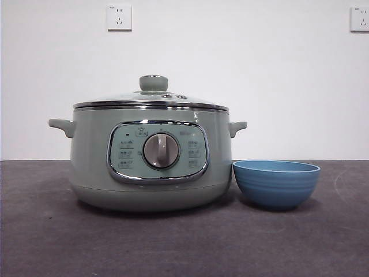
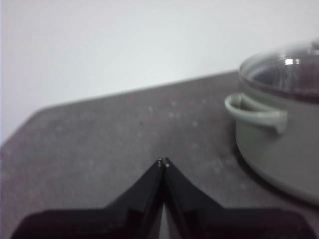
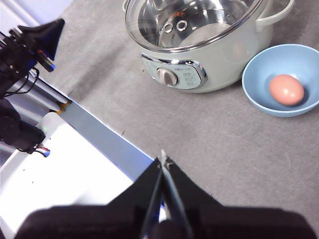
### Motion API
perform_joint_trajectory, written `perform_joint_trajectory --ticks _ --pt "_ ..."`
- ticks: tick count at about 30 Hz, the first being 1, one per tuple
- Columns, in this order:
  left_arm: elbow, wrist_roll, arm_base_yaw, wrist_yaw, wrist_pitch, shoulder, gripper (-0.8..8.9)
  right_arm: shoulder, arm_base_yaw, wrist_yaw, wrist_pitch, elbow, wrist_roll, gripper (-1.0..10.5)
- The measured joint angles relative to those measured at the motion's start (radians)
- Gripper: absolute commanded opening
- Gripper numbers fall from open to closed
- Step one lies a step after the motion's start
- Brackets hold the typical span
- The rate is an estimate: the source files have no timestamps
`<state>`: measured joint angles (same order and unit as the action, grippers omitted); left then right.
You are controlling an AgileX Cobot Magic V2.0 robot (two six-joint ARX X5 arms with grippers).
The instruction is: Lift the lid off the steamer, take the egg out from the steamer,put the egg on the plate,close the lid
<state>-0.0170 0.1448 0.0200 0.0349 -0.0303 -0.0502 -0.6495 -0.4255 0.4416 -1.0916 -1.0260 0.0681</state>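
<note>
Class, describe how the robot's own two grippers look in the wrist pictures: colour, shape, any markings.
The left gripper and the right gripper each have two matte black jaws, wide at the base and tapering to a narrow point, with small pale glints at the tips. No markings show on either.

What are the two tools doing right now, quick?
Left tool: closed, holding nothing, beside the steamer.
Right tool: closed, holding nothing, away from the plate.
</note>
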Motion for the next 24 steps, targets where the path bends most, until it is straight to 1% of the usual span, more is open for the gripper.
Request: perform_joint_trajectory --ticks 4,7,24 --pt "0.0 -0.008 -0.001 -0.002 -0.112 0.041 -0.03 0.0 0.0 0.0 0.0 0.0 0.0 0.0" --pt "0.0 -0.011 -0.007 -0.003 -0.155 0.045 -0.03 0.0 0.0 0.0 0.0 0.0 0.0 0.0" --pt "0.0 -0.026 -0.007 -0.003 -0.154 0.045 -0.03 0.0 0.0 0.0 0.0 0.0 0.0 0.0"
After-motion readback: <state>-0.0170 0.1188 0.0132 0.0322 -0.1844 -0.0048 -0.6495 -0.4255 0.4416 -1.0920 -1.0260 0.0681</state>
